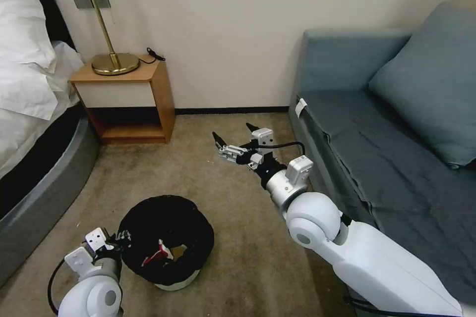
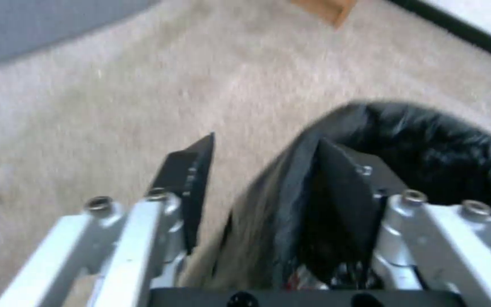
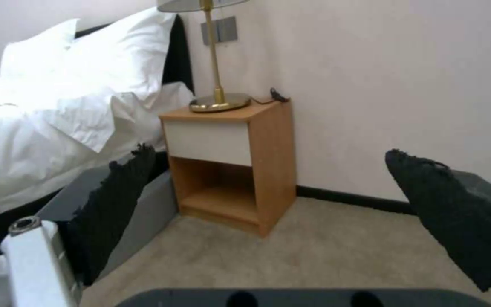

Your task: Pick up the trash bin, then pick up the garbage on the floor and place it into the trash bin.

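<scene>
Left gripper (image 2: 257,170): fingers straddling the near-left rim of the trash bin (image 1: 166,237), gap visible beside the outer one; grip cannot be told.
Bin: on carpet (image 1: 238,178), red-and-white packet (image 1: 154,253) inside.
Right gripper (image 1: 233,139): spread wide, held empty above floor, far right.

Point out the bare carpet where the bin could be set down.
Free: the carpet between the nightstand and the sofa, under the open right gripper; also between the trash bin and the sofa. Crowded: the strip by the bed, where the left gripper straddles the bin's rim.
</scene>
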{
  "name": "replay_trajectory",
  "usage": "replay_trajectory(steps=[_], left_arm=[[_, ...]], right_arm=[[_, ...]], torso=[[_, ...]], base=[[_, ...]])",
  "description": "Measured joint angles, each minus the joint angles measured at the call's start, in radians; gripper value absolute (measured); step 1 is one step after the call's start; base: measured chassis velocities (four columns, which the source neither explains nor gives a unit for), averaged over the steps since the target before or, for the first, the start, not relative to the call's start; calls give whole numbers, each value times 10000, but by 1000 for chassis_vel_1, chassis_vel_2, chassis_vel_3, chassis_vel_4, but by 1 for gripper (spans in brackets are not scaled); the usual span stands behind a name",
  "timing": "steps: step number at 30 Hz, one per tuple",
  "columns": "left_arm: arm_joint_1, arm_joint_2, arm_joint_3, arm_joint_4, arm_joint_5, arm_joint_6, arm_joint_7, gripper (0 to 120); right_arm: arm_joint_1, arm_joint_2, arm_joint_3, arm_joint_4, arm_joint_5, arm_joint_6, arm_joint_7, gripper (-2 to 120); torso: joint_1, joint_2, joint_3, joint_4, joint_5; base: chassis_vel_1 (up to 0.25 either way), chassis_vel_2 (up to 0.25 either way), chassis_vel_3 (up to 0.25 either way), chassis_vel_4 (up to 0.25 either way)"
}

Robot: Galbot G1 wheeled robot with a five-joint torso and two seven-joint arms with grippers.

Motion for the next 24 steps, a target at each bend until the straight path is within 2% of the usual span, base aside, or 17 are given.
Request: replay_trajectory(steps=[1,4,6,7,9,10,12,13,14,18,22,24], left_arm=[[50,-2,-1,-83,418,-401,270,65],[73,-2,-33,-155,725,-753,527,72],[109,12,-170,-354,1304,-1503,1146,85],[109,12,-170,-354,1304,-1503,1146,85],[143,58,-321,-528,1763,-2228,1926,94],[143,58,-321,-528,1763,-2228,1926,94],[192,127,-441,-741,2544,-3033,2804,102],[230,154,-440,-829,2774,-3203,2987,105],[230,154,-440,-829,2774,-3203,2987,105],[264,266,-224,-988,3269,-3493,3080,112],[263,355,-69,-1035,3497,-3556,3056,114],[264,433,85,-1061,3664,-3587,2962,115]], right_arm=[[-64,-7,83,9,0,0,-1,100],[-116,-5,189,26,10,0,-3,100],[-309,-2,614,90,49,-23,-5,100],[-309,-2,614,90,49,-23,-5,100],[-661,-41,1275,204,-23,-151,32,100],[-661,-41,1275,204,-23,-151,32,100],[-1576,-75,2634,341,-1106,-279,16,100],[-2058,-58,3341,447,-1801,-237,0,100],[-2058,-58,3341,447,-1801,-237,0,100],[-3417,-67,5059,1110,-3318,-225,66,100],[-4300,-81,5661,1473,-4164,-336,305,100],[-5375,-6,6158,1810,-4621,-440,443,100]], torso=[[0,0,0,0,0],[0,0,0,0,1],[0,0,0,2,3],[0,0,0,2,3],[0,0,0,3,1],[0,0,0,3,1],[0,0,0,-1,4],[0,0,-1,-1,4],[0,0,-1,-1,4],[0,0,-1,-1,2],[0,0,-1,-1,3],[0,0,-1,-2,2]], base=[[0,0,0,0],[0,0,0,0],[0,0,0,0],[0,0,0,0],[0,0,0,0],[0,0,0,0],[0,0,0,0],[0,0,0,0],[0,0,0,0],[0,0,0,0],[0,0,0,0],[0,0,0,0]])
